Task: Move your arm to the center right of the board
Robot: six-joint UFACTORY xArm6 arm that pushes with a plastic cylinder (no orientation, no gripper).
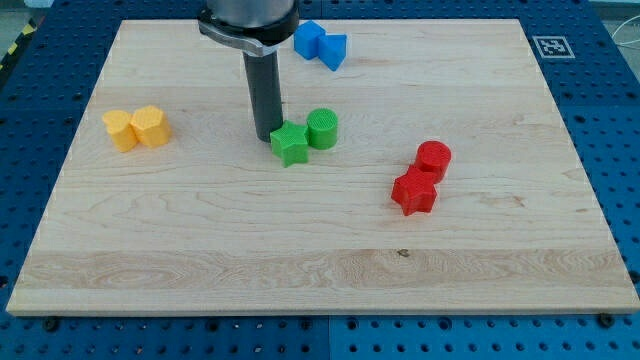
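Observation:
My tip is at the lower end of the dark rod, on the wooden board, a little left of the board's middle. It stands just left of the green star block, touching or nearly touching it. A green cylinder sits right against the star's upper right. A red cylinder and a red star-like block lie together toward the view's right, well away from my tip.
Two blue blocks lie together near the view's top, right of the rod's mount. Two yellow blocks sit side by side at the view's left. A fiducial tag marks the board's top right corner.

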